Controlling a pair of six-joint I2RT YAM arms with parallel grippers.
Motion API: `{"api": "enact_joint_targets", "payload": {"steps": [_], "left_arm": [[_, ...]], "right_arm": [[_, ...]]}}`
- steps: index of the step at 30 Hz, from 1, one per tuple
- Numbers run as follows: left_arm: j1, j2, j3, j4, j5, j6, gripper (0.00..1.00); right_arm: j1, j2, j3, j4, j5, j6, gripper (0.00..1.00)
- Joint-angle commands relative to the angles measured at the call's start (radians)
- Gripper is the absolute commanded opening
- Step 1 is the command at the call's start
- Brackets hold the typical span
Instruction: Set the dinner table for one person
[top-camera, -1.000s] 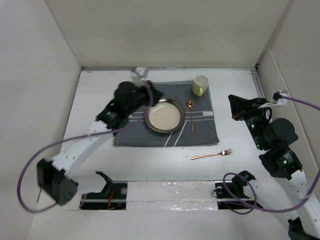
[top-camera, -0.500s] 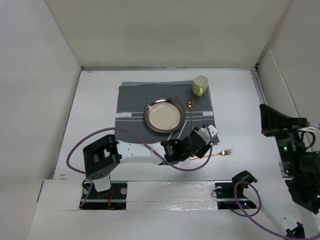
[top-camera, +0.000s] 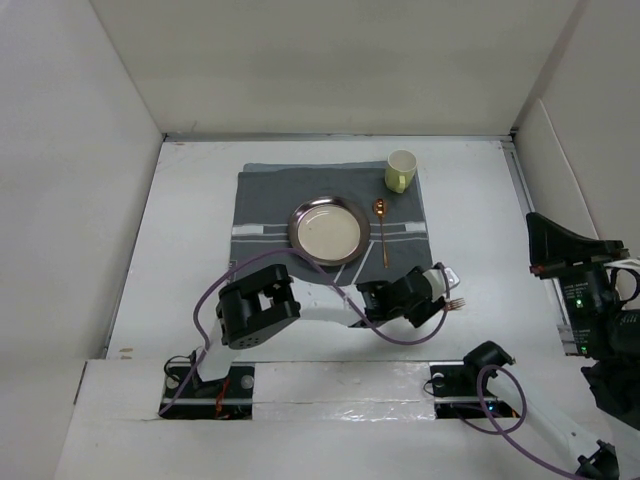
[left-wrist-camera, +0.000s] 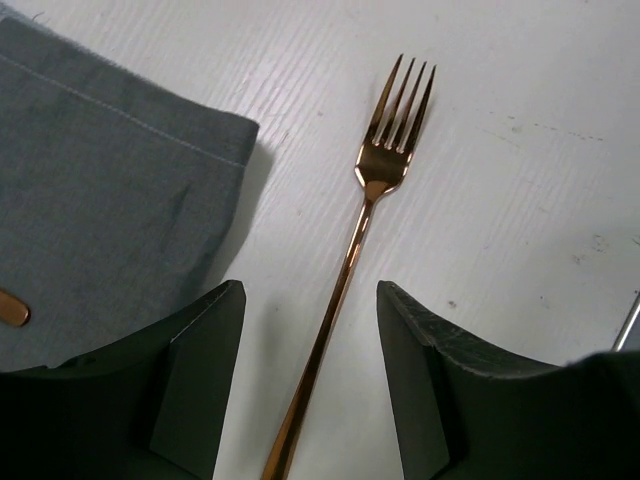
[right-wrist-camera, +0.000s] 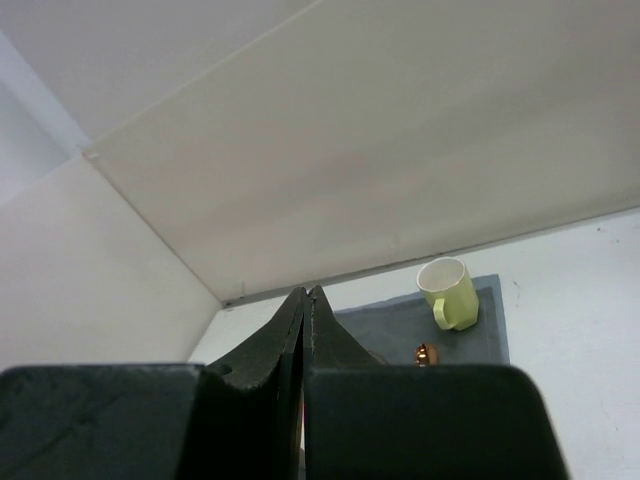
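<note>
The left gripper (left-wrist-camera: 310, 295), jaws spread, hangs over the fork (left-wrist-camera: 345, 280) just off the placemat (left-wrist-camera: 100, 200) corner, its handle running lengthwise between the fingers, tines pointing away.

Glossy copper-tone metal fork (left-wrist-camera: 378, 165), matt grey cloth placemat (left-wrist-camera: 100, 200) w/ stitched hem, scuffed matt white dinner table (left-wrist-camera: 520, 200).

The top camera looked down from high behind the arms at the whole dinner table (top-camera: 190, 250). The left wrist camera sat close above the fork (left-wrist-camera: 345, 270). The right wrist one looked across, sharing the cup (right-wrist-camera: 447, 290) with the top one.
</note>
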Motion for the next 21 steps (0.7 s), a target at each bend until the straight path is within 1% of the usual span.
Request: {"api": "enact_joint_targets", "payload": {"steps": [1, 8, 12, 17, 18, 20, 21], "left_arm": [[-0.001, 0.022, 0.07, 0.008, 0.063, 0.045, 0.53], [-0.001, 0.103, 0.133, -0.047, 0.111, 0.094, 0.52], [-0.001, 0.137, 0.169, -0.072, 0.121, 0.093, 0.47], [-0.001, 0.152, 0.161, -0.084, 0.103, 0.09, 0.42], [-0.001, 0.157, 0.159, -0.09, 0.101, 0.093, 0.36], [-0.001, 0.16, 0.155, -0.106, 0.106, 0.096, 0.3], [-0.001, 0.162, 0.149, -0.106, 0.109, 0.096, 0.25]], "right_arm": [[0.01, 0.022, -0.007, -0.006, 0.013, -0.033, 0.02], [0.01, 0.017, -0.02, 0.007, 0.005, -0.035, 0.02], [0.01, 0.023, -0.021, 0.012, 0.007, -0.035, 0.02], [0.01, 0.022, -0.017, 0.014, 0.005, -0.033, 0.03], [0.01, 0.022, -0.017, 0.014, 0.007, -0.03, 0.03], [0.01, 0.017, -0.014, 0.014, 0.005, -0.029, 0.03], [0.01, 0.017, -0.014, 0.012, 0.004, -0.027, 0.03]]}}
